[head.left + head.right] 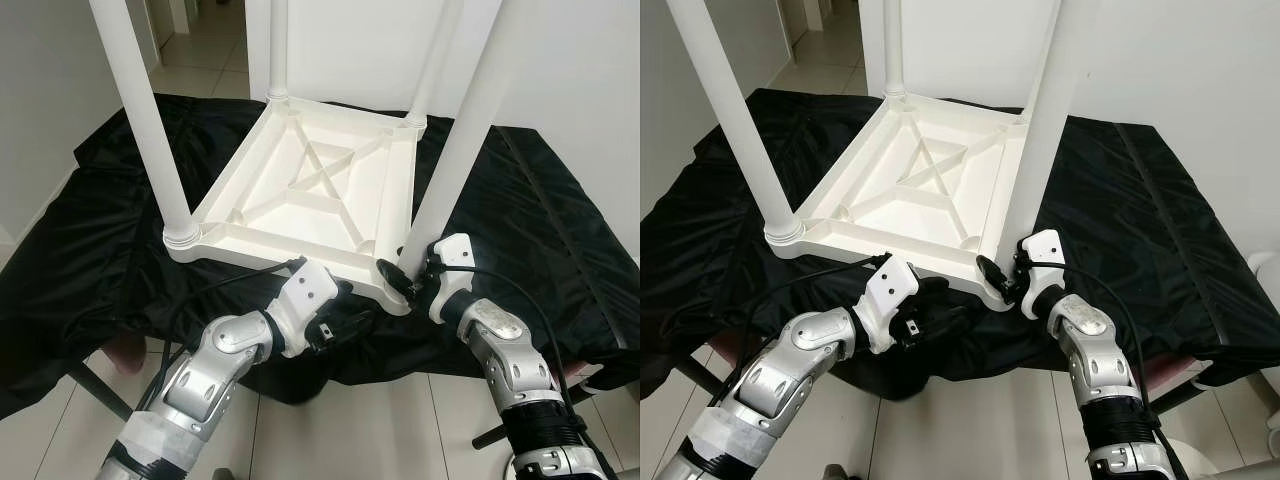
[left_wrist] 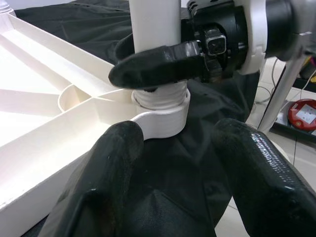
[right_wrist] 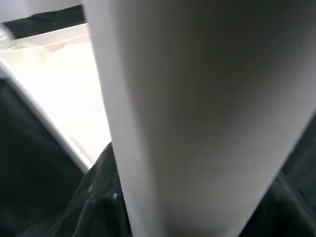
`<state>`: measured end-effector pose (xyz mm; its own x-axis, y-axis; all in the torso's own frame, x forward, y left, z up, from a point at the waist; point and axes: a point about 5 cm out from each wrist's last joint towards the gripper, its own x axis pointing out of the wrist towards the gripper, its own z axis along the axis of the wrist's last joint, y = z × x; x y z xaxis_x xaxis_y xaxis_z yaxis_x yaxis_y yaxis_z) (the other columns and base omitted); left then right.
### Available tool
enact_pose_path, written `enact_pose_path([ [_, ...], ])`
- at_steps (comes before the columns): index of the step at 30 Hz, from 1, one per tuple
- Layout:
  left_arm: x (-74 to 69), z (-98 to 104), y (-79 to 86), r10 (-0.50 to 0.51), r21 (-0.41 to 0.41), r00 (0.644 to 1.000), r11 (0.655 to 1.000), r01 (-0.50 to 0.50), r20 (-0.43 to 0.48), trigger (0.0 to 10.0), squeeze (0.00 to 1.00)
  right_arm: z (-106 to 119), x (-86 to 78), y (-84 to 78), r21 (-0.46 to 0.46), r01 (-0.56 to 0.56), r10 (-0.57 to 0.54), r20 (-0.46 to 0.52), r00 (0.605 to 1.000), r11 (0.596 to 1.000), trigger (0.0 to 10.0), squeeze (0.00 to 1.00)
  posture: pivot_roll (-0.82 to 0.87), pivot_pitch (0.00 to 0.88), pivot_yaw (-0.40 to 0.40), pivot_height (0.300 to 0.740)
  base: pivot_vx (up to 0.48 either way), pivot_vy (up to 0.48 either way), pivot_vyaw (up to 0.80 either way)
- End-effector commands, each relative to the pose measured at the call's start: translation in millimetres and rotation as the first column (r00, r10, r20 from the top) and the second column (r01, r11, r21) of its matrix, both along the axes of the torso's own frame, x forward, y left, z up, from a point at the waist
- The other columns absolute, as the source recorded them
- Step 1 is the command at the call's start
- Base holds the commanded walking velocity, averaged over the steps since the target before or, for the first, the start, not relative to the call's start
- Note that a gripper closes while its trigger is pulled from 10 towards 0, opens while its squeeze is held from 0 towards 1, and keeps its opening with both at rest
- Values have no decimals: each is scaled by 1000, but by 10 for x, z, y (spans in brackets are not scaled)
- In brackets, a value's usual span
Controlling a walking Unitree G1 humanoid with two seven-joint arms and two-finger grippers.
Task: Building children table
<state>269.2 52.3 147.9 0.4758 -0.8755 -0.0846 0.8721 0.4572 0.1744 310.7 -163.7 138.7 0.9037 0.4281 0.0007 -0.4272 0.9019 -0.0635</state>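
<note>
Closest to us are our two silver arms, reaching forward over the near edge of the black sheet (image 1: 90, 260) that covers the work surface. Our left gripper (image 1: 335, 325) sits low at that edge, just in front of the white children's table (image 1: 310, 190), which lies upside down on the sheet with its ribbed underside facing up. From the left wrist view we see our two black fingers (image 2: 98, 182) spread apart with nothing between them, pointed at the near right corner socket (image 2: 160, 106) of the table. Over on the other side, our right gripper (image 1: 405, 272) is up against the near right leg (image 1: 455, 150), right at its base where it meets the corner. The left wrist view shows one of its black fingers (image 2: 155, 61) pressed across the front of that leg just above the threaded collar, and the right wrist view has the white leg (image 3: 197, 113) running straight between the fingers, so we are clamped on it. Moving further out, the near left leg (image 1: 150, 130) stands upright in its corner, and two more legs rise from the far corners. Beyond the sheet we see pale floor tiles (image 1: 200, 60) and a white wall (image 1: 560, 60).
</note>
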Motion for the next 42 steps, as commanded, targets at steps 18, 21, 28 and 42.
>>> enact_pose_path([
  [18, -9, 42, -43, -54, 1, 999, 999, 54, 4, 10000, 0, -76, -182, 597, 172, 402, -388, -111, 915, 900, 10000, 0, 22, 38, -42, 740, 0, 0, 0],
  [21, -5, 48, -41, -53, 1, 999, 999, 53, 6, 10000, 0, -65, -187, 596, 179, 400, -385, -111, 916, 899, 10000, 0, 22, 37, -44, 740, 0, 0, 0],
  [28, 43, 69, -67, -55, 1, 998, 998, 55, 21, 10000, 0, -10, -263, 461, 194, 391, -386, -65, 920, 900, 10000, 1000, 3, 22, -33, 740, 0, 0, 0],
  [42, 41, 85, -152, -110, -8, 994, 994, 110, 23, 10000, 0, -3, -366, 90, 117, 249, -252, 11, 968, 961, 10000, 0, -37, 10, -20, 740, 0, 0, 0],
])
